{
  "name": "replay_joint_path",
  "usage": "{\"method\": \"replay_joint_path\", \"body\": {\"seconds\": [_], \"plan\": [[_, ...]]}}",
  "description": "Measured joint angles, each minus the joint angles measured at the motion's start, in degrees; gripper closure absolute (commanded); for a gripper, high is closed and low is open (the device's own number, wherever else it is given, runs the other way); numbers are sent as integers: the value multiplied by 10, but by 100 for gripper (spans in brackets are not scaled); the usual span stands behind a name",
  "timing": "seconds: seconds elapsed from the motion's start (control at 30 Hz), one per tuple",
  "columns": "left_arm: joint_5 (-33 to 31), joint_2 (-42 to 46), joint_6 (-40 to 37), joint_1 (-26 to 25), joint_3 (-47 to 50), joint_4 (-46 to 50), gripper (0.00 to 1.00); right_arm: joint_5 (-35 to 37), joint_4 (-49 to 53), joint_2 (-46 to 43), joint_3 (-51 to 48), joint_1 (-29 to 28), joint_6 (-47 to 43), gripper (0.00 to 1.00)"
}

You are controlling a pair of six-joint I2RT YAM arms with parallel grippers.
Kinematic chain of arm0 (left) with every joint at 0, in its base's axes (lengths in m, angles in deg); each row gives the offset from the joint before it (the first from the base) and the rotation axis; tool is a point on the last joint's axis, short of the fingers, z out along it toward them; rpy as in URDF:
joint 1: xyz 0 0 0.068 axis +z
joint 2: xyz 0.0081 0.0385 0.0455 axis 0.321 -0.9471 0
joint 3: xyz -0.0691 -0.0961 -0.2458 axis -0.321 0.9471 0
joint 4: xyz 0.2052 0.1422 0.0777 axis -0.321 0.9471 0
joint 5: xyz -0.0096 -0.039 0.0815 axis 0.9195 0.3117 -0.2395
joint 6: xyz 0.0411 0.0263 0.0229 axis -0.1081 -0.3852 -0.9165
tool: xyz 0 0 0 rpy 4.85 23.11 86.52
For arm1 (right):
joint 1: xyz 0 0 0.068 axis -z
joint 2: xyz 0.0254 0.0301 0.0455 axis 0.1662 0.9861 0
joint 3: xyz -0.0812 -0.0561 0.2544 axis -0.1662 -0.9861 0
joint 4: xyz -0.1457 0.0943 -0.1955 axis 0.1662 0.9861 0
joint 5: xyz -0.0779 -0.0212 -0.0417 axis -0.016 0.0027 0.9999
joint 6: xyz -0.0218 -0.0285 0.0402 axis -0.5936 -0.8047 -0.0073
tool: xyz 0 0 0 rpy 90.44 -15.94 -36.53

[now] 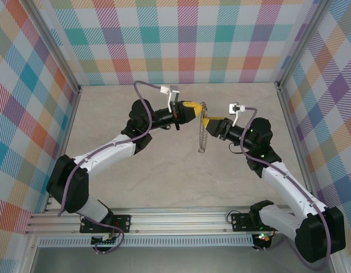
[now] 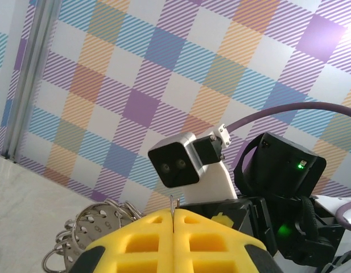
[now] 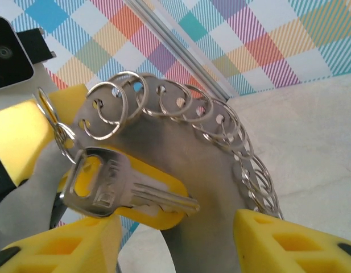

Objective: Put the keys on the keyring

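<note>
A: Logging claws. Left claw [image 1: 192, 109] is pinching shut on the keyring [image 1: 202, 133] near its top. In left wrist view a thin metal edge is sticking up from between the closed pads [image 2: 135, 239]. Ring is hanging down from that pinch, edge-on to the top cam, above the bench [image 1: 164, 170], btwn the two claws.

B: Agreed. Right claw [image 1: 210, 121] is standing open, pads apart, gripping nothing. Ring plate is running down through the gap w/o touching either pad, as far as right wrist view shows.

A: Key?

B: Key [image 3: 115, 190] is lying just beside the ring's face, up and left of the right claw's gap in its wrist view. Silver bow at left, blade pointing right and slightly down, so long axis is running across the claw's approach, not along it. Bow looks to be hanging off the small split rings [image 3: 61, 133] at the ring's left end; can't confirm it's fully threaded. Yellow behind the blade is prob. the left claw's pad, can't tell.

A: Which arm's nearer?

B: Right one: it's free and the key is sitting just ahead of it. Judging the next move is turning on that crosswise axis. If closing where it's standing, right claw is catching plate, not key, so it needs shifting left toward the bow first.
</note>
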Motion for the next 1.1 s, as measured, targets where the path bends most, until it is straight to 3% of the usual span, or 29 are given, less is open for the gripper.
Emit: {"method": "replay_joint_path", "body": {"seconds": [0.17,0.33,0.7,0.97,1.1], "plan": [[6,-12,32,3,0,-33,100,2,0,5,23,-8,-16,39],[10,-30,57,9,0,-57,100,7,14,11,35,-16,-35,43],[16,-38,76,12,0,-70,100,12,38,27,45,-18,-65,79],[16,-38,89,16,7,-84,100,7,42,28,53,-25,-68,97],[14,-38,93,17,8,-91,100,5,44,35,59,-32,-68,100]]}}
